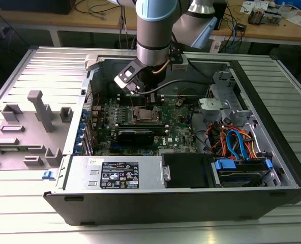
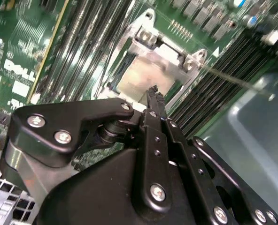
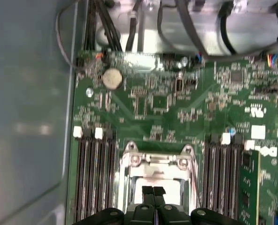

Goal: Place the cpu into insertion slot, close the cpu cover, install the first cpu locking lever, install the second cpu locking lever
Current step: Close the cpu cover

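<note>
- Dull silver-grey metal shows in the socket window: the cpu (image 2: 141, 79) lies flat in the insertion slot (image 1: 144, 115), so the placing step looks done.
- The silvery frame plate around it, the cpu cover (image 2: 169, 55), appears to lie down over the chip's edges, though how flat it sits is hard to tell.
- Black and jointed, the gripper (image 3: 153, 191) hangs right over the slot. Its two thin fingertips (image 2: 154, 96) are pressed together with nothing between them; whether they touch the chip cannot be told.
- A thin bright metal rod (image 2: 233, 80) slants away from the socket's corner across the memory slots (image 3: 94, 178). It is probably one locking lever, not latched.
- Judgement: the work stands at the cover-and-lever stage. It calls for a fine, steady push with those narrow tips, since the rod is slim, looks springy and seems smooth enough to slip off.
- The green motherboard (image 3: 148, 103), glossy and crowded with small parts, leaves little room beside the long black ribbed slots.
</note>
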`<state>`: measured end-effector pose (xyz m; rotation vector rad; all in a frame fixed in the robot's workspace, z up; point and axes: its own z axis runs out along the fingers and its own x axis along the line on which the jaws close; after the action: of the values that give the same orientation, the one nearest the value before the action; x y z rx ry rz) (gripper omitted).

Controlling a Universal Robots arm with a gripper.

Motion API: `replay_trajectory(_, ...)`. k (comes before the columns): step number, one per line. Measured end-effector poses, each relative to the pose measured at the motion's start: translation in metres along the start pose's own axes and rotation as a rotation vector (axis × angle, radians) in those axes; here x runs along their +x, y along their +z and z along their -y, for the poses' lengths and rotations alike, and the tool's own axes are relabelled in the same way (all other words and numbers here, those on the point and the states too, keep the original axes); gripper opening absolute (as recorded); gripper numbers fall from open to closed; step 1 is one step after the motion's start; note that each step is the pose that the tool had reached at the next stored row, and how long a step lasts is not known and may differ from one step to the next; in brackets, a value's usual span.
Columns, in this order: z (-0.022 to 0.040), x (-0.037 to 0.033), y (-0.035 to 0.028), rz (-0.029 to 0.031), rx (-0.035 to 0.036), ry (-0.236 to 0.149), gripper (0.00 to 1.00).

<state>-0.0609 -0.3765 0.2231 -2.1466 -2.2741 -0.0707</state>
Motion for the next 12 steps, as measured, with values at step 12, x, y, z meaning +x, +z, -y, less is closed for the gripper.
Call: replay_trajectory(12, 0.0228, 0.0007, 0.0134, -0.0003, 0.0005, -0.008, 0.11)
